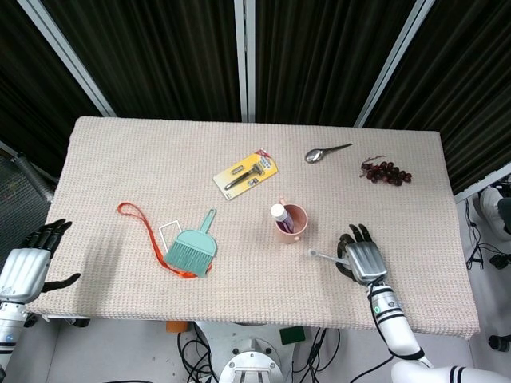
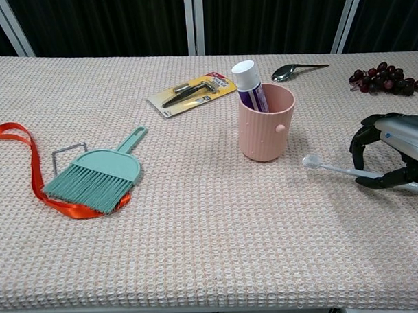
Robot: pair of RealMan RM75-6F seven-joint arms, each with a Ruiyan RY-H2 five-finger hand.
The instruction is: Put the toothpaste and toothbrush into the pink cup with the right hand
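The pink cup stands near the table's middle with the purple toothpaste tube upright inside it. My right hand is to the cup's right and grips the handle of the pale toothbrush. The brush head points left toward the cup and is raised a little off the cloth. My left hand hangs with fingers apart, holding nothing, off the table's front left corner.
A teal dustpan brush lies on an orange ribbon at the left. A carded razor pack, a spoon and dark grapes lie toward the back.
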